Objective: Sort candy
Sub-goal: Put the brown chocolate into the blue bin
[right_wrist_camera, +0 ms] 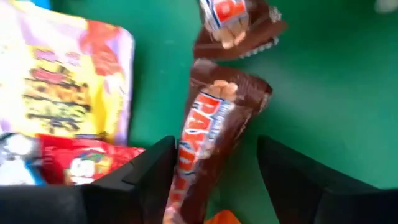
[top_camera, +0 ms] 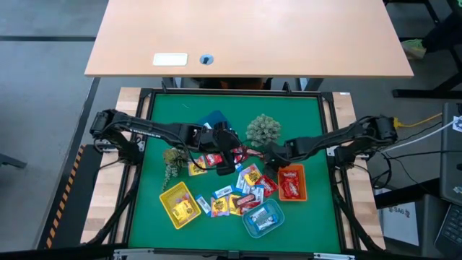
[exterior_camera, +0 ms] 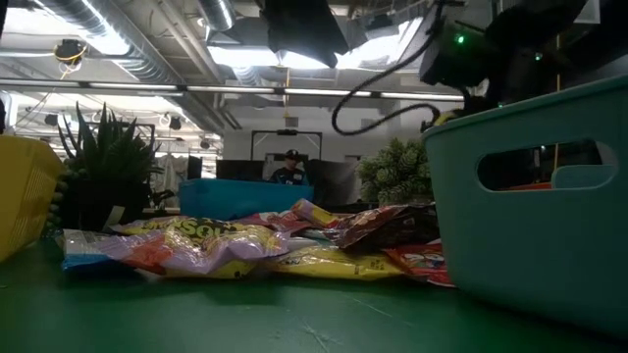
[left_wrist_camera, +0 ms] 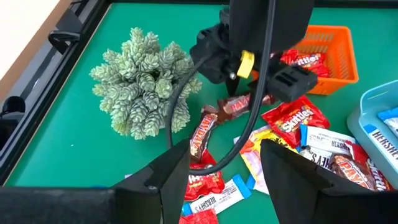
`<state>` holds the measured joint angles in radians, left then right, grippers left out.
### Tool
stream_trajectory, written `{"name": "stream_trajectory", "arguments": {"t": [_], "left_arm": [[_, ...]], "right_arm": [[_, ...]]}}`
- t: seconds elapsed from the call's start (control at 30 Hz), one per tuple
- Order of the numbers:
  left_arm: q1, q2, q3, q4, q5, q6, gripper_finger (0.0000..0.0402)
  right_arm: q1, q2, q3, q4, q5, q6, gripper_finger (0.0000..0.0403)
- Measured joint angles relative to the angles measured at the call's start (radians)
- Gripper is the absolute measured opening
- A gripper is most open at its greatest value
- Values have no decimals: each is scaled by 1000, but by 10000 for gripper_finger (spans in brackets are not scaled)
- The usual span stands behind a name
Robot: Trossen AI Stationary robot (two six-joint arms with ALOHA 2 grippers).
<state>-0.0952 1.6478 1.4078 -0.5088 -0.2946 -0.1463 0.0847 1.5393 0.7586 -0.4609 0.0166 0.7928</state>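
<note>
The candy [top_camera: 238, 189] lies in a loose heap on the green mat, in red, yellow, blue-and-white and brown wrappers; the low view shows the candy [exterior_camera: 245, 245] flat on the mat. My right gripper [right_wrist_camera: 214, 177] is open and points steeply down at the heap's far edge. Its fingers stand on either side of a brown candy bar [right_wrist_camera: 214, 118] that lies flat; I see no touch. My left gripper [left_wrist_camera: 227, 180] hangs open above the heap's far left, nothing between its fingers. From above, the left gripper [top_camera: 225, 155] and right gripper [top_camera: 267, 156] are close together.
Around the heap stand a yellow tray [top_camera: 179, 204], an orange tray [top_camera: 291, 182] holding red candy, a teal tray [top_camera: 263, 218] and a blue tray [top_camera: 214, 119]. A pale green plant [top_camera: 263, 130] and a dark one [top_camera: 172, 160] stand near the grippers.
</note>
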Motion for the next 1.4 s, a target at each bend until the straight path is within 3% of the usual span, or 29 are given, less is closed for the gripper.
{"name": "stream_trajectory", "arguments": {"t": [0.33,0.63,0.8,0.93,1.2,1.4], "left_arm": [[-6,0,0,-3,0,0,181],[-6,0,0,-4,-3,0,181],[-6,-4,0,-17,-3,0,181],[-11,-21,-1,-50,-4,0,181],[-38,-78,-1,-198,-13,-8,181],[-72,-92,-1,-327,-19,-50,181]], "right_arm": [[0,39,3,9,18,-6,216],[0,39,5,-2,24,-6,122],[0,45,47,-15,12,-38,93],[0,44,79,-25,4,-66,86],[0,43,156,-42,-111,-127,85],[0,42,243,-34,-136,-257,85]]}}
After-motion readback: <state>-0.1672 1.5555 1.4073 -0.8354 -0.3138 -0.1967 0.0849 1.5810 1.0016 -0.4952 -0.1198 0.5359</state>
